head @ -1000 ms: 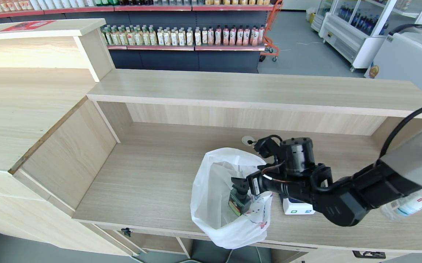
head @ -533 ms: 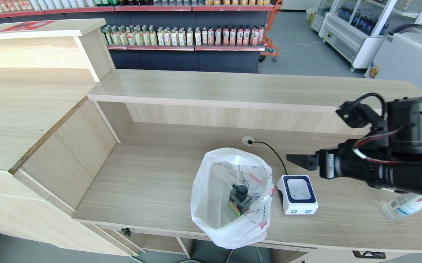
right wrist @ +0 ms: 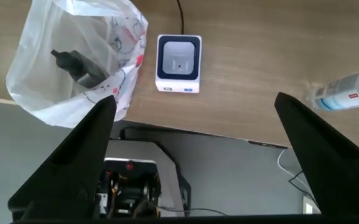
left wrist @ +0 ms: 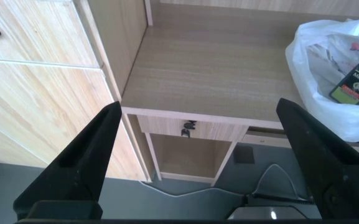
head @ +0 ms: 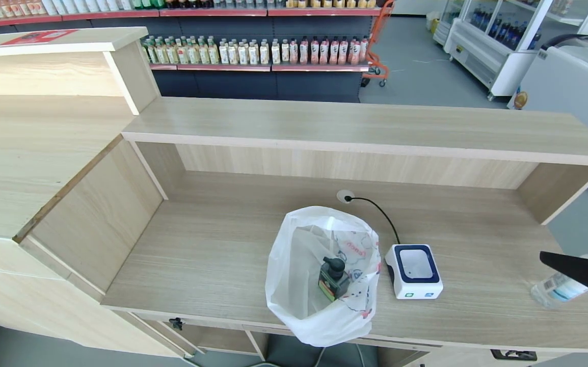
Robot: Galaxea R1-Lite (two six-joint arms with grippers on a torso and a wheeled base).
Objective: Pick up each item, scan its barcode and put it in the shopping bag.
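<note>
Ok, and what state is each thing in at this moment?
shopping bag: mouth open, standing on the counter
pump bottle: inside the bag
barcode scanner: on the counter beside the bag, window facing up
clear plastic bottle: standing upright on the counter, not yet bagged
left gripper: open, empty
right gripper: open, empty

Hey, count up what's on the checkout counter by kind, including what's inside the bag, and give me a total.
bag: 1
scanner: 1
bottles: 2, the pump bottle in the bag and the clear bottle standing at the right end
Total: 4
</note>
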